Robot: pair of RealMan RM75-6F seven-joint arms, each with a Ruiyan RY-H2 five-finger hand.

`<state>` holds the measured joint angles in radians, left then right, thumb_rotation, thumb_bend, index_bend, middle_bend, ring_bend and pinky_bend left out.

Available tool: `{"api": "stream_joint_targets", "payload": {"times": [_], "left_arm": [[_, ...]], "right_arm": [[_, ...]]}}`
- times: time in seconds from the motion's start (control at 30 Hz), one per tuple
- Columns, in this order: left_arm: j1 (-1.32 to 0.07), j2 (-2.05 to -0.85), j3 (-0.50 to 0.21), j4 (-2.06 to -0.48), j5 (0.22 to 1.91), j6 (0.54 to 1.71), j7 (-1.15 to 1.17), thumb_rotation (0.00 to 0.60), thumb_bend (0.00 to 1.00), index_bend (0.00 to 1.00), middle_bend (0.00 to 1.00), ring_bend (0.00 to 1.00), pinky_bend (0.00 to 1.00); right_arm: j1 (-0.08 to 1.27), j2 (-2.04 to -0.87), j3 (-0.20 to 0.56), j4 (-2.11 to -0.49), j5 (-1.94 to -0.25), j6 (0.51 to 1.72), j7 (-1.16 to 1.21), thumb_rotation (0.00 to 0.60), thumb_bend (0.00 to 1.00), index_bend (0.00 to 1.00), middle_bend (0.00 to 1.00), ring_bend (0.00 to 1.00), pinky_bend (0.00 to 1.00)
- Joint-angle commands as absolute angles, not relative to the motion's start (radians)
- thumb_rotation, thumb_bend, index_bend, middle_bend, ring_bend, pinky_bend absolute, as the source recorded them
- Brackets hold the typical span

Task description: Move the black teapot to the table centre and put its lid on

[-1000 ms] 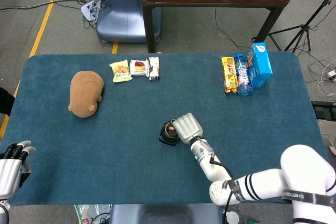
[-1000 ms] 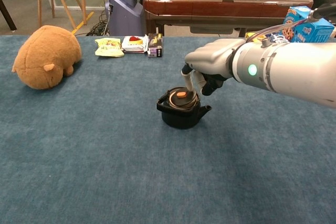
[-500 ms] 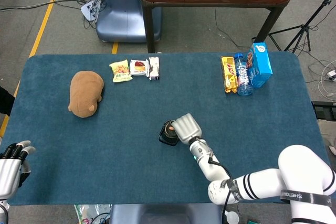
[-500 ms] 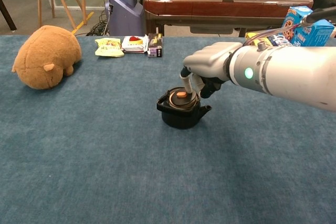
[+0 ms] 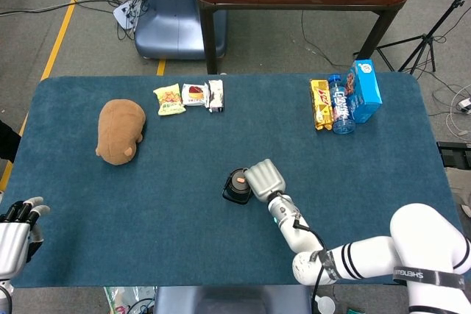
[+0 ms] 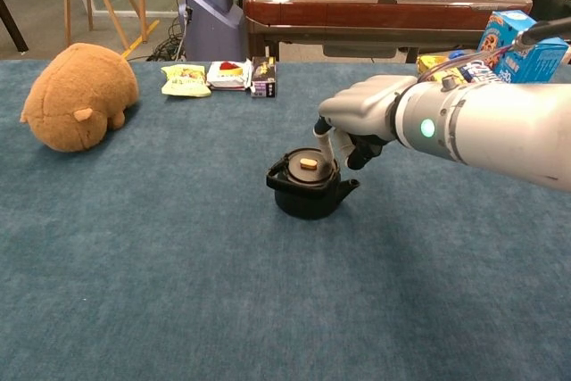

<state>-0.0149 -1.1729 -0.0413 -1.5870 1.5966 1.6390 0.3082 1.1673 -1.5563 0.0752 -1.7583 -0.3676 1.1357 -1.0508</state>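
Teapot [image 6: 308, 186] sat just to the left of my right hand [image 6: 361, 119], black and squat on the blue table [image 5: 184, 218], roughly mid-table between the near and far edges. Its lid [image 6: 307, 167] lay flat on the mouth, the small tan knob [image 6: 308, 163] on top showing plainly. In the chest view the spout [image 6: 350, 186] pointed toward my right, under my hand, and the handle [image 6: 273, 176] stuck out on the opposite side, so the pot's long axis ran left to right across the table. My right hand hovered beside and slightly above the lid's right rim, fingers [image 6: 326, 137] bent downward near it; whether a fingertip touched the rim I could not tell, and the hand gripped nothing that I could see. Bare cloth lay all round the pot: open room toward the near edge in front of my hand and a wide stretch off to its left. Well away to the left of that hand lay a brown plush toy [image 5: 120, 131], and beyond the pot, by the far edge, a row of snack packets [image 5: 189, 96]. To the hand's far right were a bottle [image 5: 339, 105] and a blue carton [image 5: 366, 90]. My left hand [image 5: 18, 229] hovered at the near left corner of the table, far from everything, holding nothing, fingers slightly apart.
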Motion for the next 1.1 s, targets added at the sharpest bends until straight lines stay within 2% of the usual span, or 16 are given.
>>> {"api": "stream_joint_targets", "payload": {"times": [0.03, 0.3, 0.4, 0.53, 0.6, 0.67, 0.73, 0.8, 0.9, 1.0, 1.1], "left_arm": [[-0.015, -1.173, -0.041, -1.587, 1.596, 1.638, 0.308, 0.6, 0.76, 0.4, 0.3, 0.26, 0.54], [-0.017, -1.176, -0.038, -1.586, 1.601, 1.635, 0.318, 0.6, 0.76, 0.4, 0.3, 0.26, 0.54], [-0.02, -1.18, -0.037, -1.587, 1.6, 1.627, 0.329, 0.6, 0.76, 0.4, 0.3, 0.26, 0.54], [-0.025, -1.186, -0.037, -1.588, 1.597, 1.617, 0.345, 0.6, 0.76, 0.4, 0.3, 0.26, 0.54], [-0.026, -1.188, -0.038, -1.589, 1.594, 1.613, 0.351, 0.6, 0.76, 0.4, 0.3, 0.26, 0.54], [-0.028, -1.191, -0.039, -1.59, 1.591, 1.609, 0.356, 0.6, 0.76, 0.4, 0.3, 0.26, 0.54], [-0.03, -1.193, -0.04, -1.59, 1.589, 1.606, 0.358, 0.6, 0.73, 0.4, 0.3, 0.26, 0.54], [-0.033, -1.193, -0.038, -1.592, 1.587, 1.599, 0.352, 0.6, 0.68, 0.4, 0.3, 0.26, 0.54], [-0.038, -1.186, -0.036, -1.599, 1.583, 1.586, 0.335, 0.6, 0.62, 0.39, 0.3, 0.26, 0.54], [-0.041, -1.187, -0.037, -1.597, 1.585, 1.584, 0.329, 0.6, 0.6, 0.39, 0.3, 0.26, 0.54], [-0.046, -1.19, -0.037, -1.593, 1.588, 1.579, 0.323, 0.6, 0.6, 0.39, 0.3, 0.26, 0.54]], "right_arm": [[1.163, -1.549, 0.075, -1.766, -0.378, 1.138, -1.045, 0.6, 0.98, 0.37, 0.98, 0.91, 0.92], [1.11, -1.475, 0.046, -1.877, -0.505, 1.246, -1.017, 0.6, 0.97, 0.43, 0.97, 0.9, 0.92], [1.071, -1.434, 0.023, -1.928, -0.584, 1.301, -0.993, 0.6, 0.88, 0.45, 0.94, 0.88, 0.92], [1.002, -1.372, -0.031, -1.981, -0.723, 1.387, -0.967, 0.6, 0.55, 0.45, 0.91, 0.84, 0.92], [0.967, -1.345, -0.06, -1.998, -0.787, 1.428, -0.956, 0.6, 0.3, 0.45, 0.86, 0.81, 0.91], [0.92, -1.316, -0.092, -2.018, -0.853, 1.476, -0.938, 0.6, 0.12, 0.45, 0.79, 0.76, 0.88], [0.878, -1.291, -0.118, -2.032, -0.908, 1.512, -0.915, 0.6, 0.02, 0.45, 0.7, 0.68, 0.82], [0.831, -1.259, -0.149, -2.05, -0.962, 1.544, -0.894, 0.6, 0.0, 0.45, 0.58, 0.57, 0.73], [0.766, -1.218, -0.185, -2.073, -1.029, 1.595, -0.878, 0.6, 0.0, 0.44, 0.48, 0.45, 0.59], [0.699, -1.193, -0.217, -2.076, -1.108, 1.649, -0.861, 0.6, 0.0, 0.43, 0.44, 0.38, 0.48], [0.626, -1.181, -0.245, -2.051, -1.186, 1.69, -0.813, 0.6, 0.0, 0.43, 0.43, 0.37, 0.44]]}}
